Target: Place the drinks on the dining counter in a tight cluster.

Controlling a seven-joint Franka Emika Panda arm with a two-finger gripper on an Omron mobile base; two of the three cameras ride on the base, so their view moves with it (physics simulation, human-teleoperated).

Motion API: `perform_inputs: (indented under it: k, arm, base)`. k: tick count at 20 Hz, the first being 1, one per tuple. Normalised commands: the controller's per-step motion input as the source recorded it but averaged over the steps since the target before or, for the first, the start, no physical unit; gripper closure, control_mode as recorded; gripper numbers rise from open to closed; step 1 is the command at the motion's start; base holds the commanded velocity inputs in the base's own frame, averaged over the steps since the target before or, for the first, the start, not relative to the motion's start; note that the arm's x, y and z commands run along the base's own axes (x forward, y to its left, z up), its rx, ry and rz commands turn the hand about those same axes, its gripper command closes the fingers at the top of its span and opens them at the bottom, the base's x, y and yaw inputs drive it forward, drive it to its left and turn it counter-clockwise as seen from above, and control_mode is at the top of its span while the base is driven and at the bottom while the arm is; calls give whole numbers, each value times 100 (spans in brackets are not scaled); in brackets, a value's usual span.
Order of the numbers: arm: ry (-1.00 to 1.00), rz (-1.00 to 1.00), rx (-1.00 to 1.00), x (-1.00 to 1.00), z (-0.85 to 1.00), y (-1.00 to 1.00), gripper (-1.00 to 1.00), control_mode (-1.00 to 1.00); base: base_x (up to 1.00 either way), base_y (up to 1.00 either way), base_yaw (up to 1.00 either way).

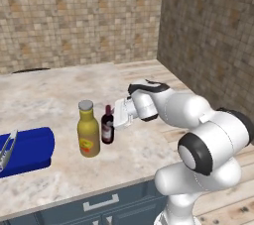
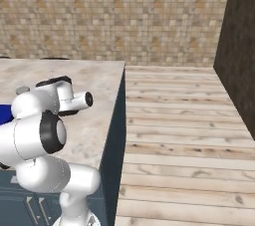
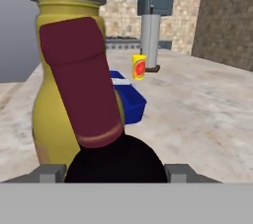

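While your white arm reaches in over the near edge of the counter (image 1: pixel 49 95), its hand (image 1: pixel 117 115) sits level with the dark wine bottle (image 1: pixel 107 126), one finger on each side of the bottle's shoulder as seen from the hand camera. Whether the fingers (image 3: pixel 49 172) press the glass or merely bracket it, you cannot tell from these pictures.

Leaning to one side near the counter's near edge, the wine bottle shows its red top tilted across the hand view. Just beside it, on the side away from the hand, stands the tall mustard-yellow bottle (image 1: pixel 88 130) with its grey cap and yellow-red label; the two look close to touching, though a sliver of gap cannot be ruled out.

Farther toward the left end of the counter lies a blue box (image 1: pixel 30 150), with a grey utensil (image 1: pixel 7 148) at its left end. From the hand camera you see the same blue box behind the bottles.

Beyond that, well apart from the bottles, a small yellow cup (image 3: pixel 139 67) with a red mark stands on the far part of the counter, at the foot of a grey post (image 3: pixel 150 40).

Tiled walls (image 1: pixel 79 16) close the scene behind, and wooden floor (image 2: pixel 189 135) runs past the counter's right edge.
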Motion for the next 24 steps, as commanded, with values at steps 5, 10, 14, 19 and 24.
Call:
perform_inputs:
  k: [5,10,14,19,24]
  arm:
    - [12,0,9,0,-35,-24,100,-100]
    - [9,0,7,0,-31,-5,100,-100]
    - [0,0,0,-7,-8,0,100,-100]
    - [-4,0,0,-22,0,0,100,-100]
    - [-16,0,0,-10,0,0,100,-100]
  base:
    - [0,0,0]
    - [0,0,0]
    - [0,0,0]
    - [0,0,0]
    - [0,0,0]
